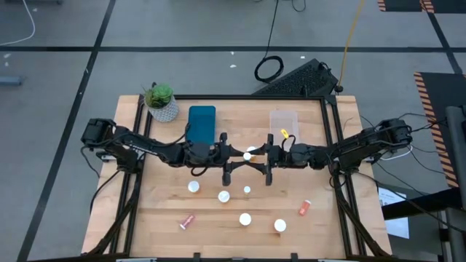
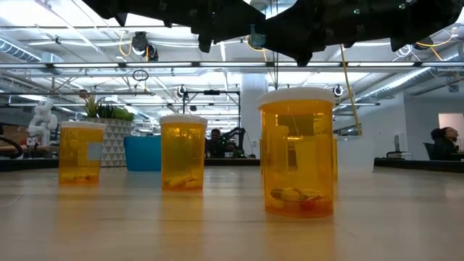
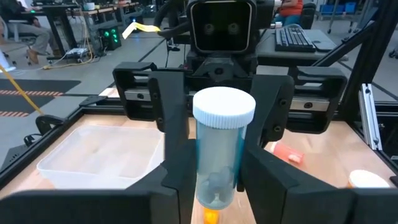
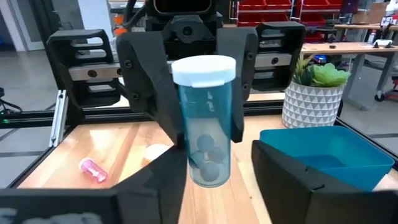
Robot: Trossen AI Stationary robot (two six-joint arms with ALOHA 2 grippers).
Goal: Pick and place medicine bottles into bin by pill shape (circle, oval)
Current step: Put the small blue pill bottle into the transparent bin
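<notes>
Wood tabletop [image 1: 145, 218] in a lab, bottles scattered across it. Both grippers meet mid-table — left gripper [image 1: 237, 164] grasping one clear bottle [image 3: 222, 149], right gripper opening around it. Wrist views alone show round pills inside. Low view shows amber bottles [image 2: 297, 152] near, the grippers cut off overhead.

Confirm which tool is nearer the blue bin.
Left. Left tool meets the bottle beside the blue bin; right tool meets it from the far side, by the clear bin.
</notes>
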